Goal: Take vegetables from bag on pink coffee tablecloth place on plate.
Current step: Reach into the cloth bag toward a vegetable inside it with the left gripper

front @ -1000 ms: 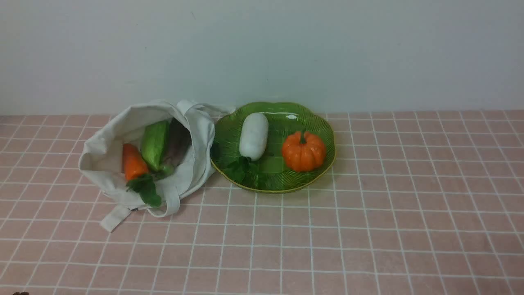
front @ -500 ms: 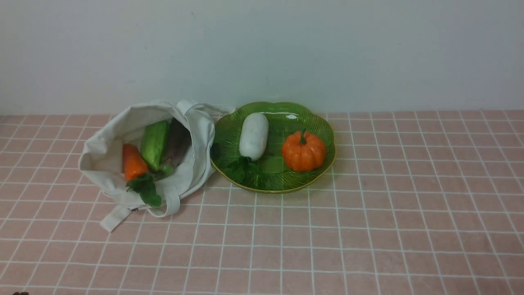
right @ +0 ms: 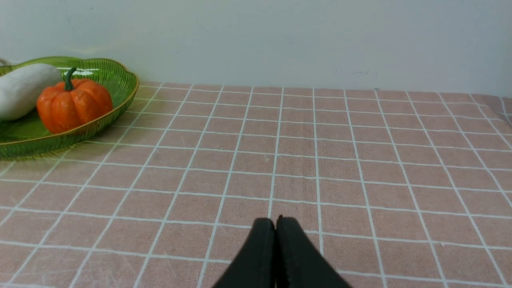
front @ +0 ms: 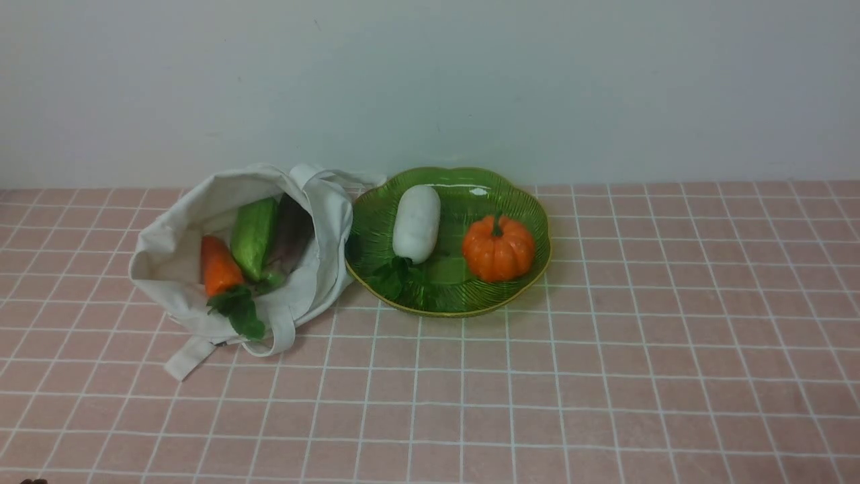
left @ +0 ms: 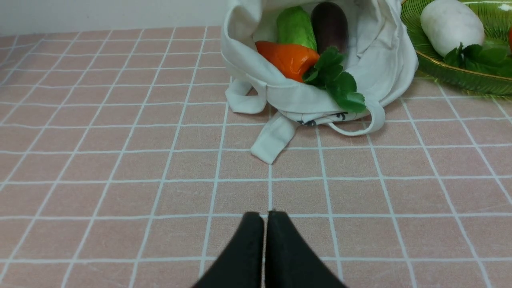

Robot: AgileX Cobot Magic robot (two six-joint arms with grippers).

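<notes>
Findings, checked against the front view of a second ago: no item has moved, and the bag, plate and contents lie exactly as they did. The bag [front: 322, 222] lies on the pink tablecloth [front: 605, 376] at 9 o'clock of the plate [front: 524, 202], with its side touching the plate's rim and its mouth open toward 6 o'clock. Inside it are the carrot [front: 218, 267], the light green vegetable [front: 254, 235] just beside it at 2 o'clock, and the dark purple vegetable [front: 292, 232] farther toward 3 o'clock. The carrot's leaves hang over the bag's near rim. A strap handle [front: 191, 356] trails out at 7 o'clock. On the plate sit a white radish [front: 416, 223] and, at its 3 o'clock, a pumpkin [front: 498, 249]. My left gripper [left: 265, 218] has its jaws pressed together, holding nothing, low over the cloth and short of the bag mouth. My right gripper [right: 275, 222] is likewise closed and empty, well apart from the plate. The wall [front: 430, 81] stands at 12 o'clock.
</notes>
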